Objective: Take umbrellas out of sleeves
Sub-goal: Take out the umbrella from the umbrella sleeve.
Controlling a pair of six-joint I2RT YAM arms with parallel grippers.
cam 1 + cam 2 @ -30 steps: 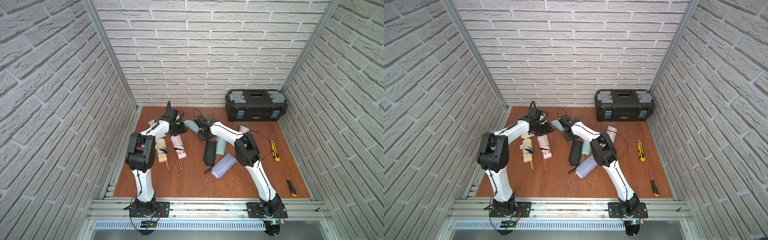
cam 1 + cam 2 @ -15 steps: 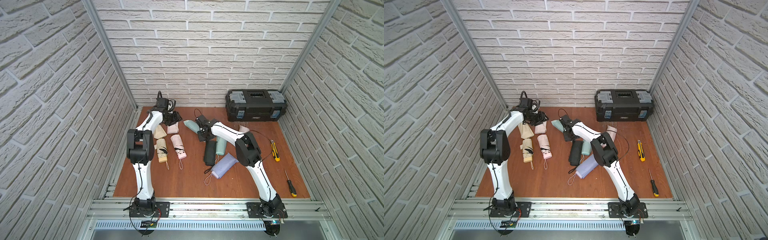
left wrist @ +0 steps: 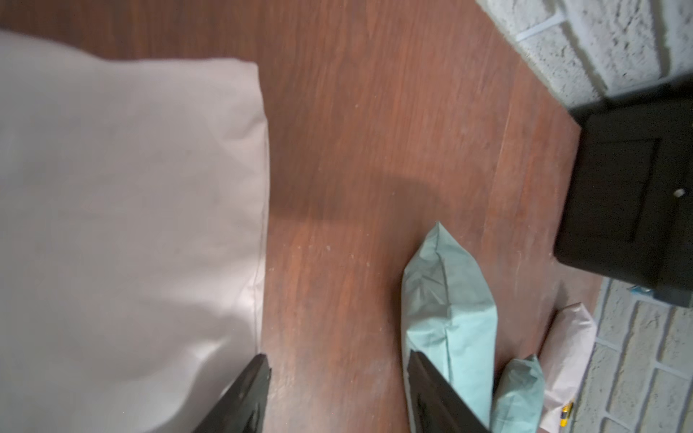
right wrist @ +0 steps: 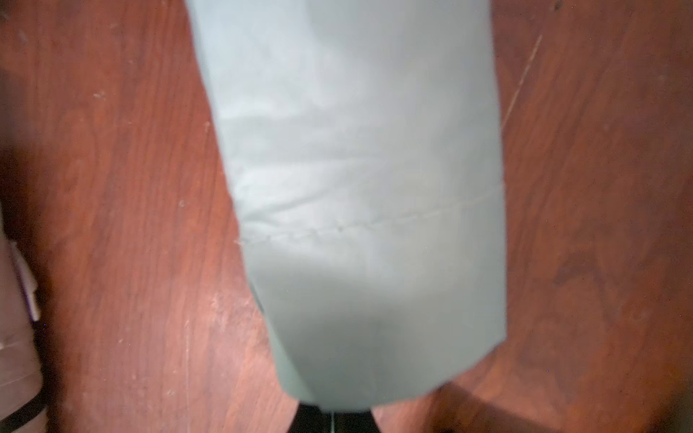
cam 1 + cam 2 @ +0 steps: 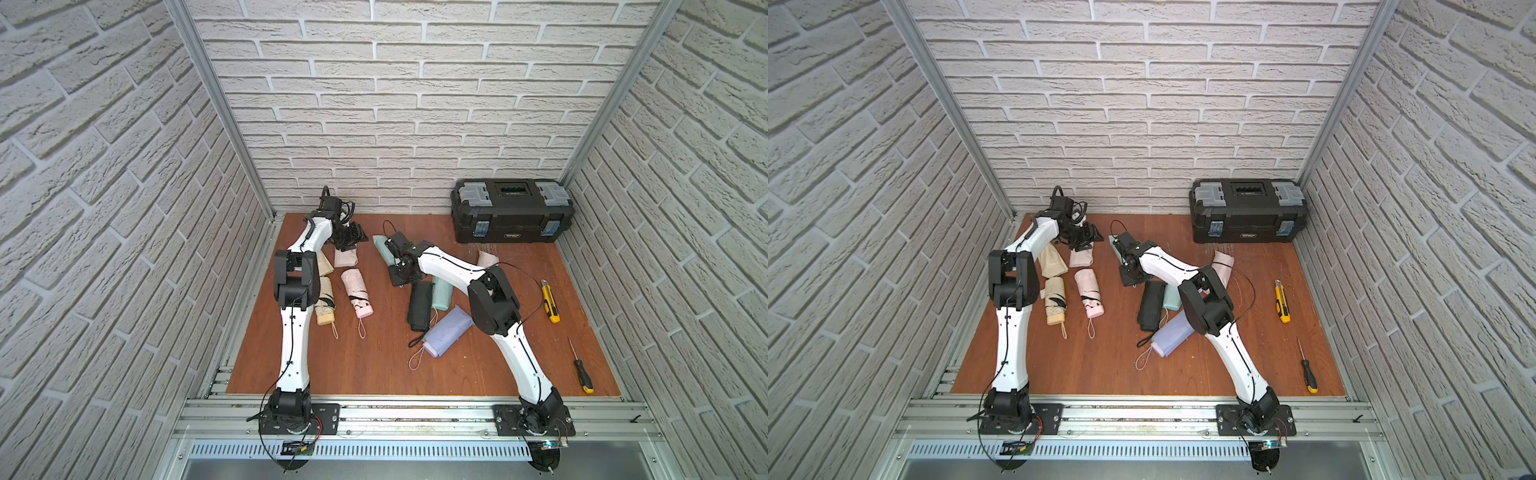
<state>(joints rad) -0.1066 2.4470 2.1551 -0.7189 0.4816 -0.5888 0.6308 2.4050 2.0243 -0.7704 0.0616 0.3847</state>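
Right gripper (image 4: 333,416) clamps mint sleeve (image 5: 380,249) left of toolbox (image 5: 513,212), umbrella still inside; left gripper (image 3: 337,397) gapes, empty. Next I'd drop it, then fetch the sleeved lilac umbrella (image 5: 449,330).

Table (image 5: 374,365); clock read from its centre, 12 at the back wall.
Toolbox (image 5: 513,214): 1 o'clock, against the wall.
Utility knife (image 5: 549,301): 3 o'clock.
Screwdriver (image 5: 578,362): 4 o'clock.
Outer bare umbrella (image 5: 325,301) and inner bare umbrella (image 5: 357,293): 9 o'clock, side by side.
Outer empty sleeve (image 5: 1052,259) and inner empty sleeve (image 5: 345,257): 10 o'clock, just behind them.
Lone sleeved umbrella (image 5: 380,248): 11 o'clock.
Three sleeved umbrellas (image 5: 419,305) (image 5: 441,295) (image 5: 446,332): centre, bunched together.
Last sleeved umbrella (image 5: 487,258): 2 o'clock.
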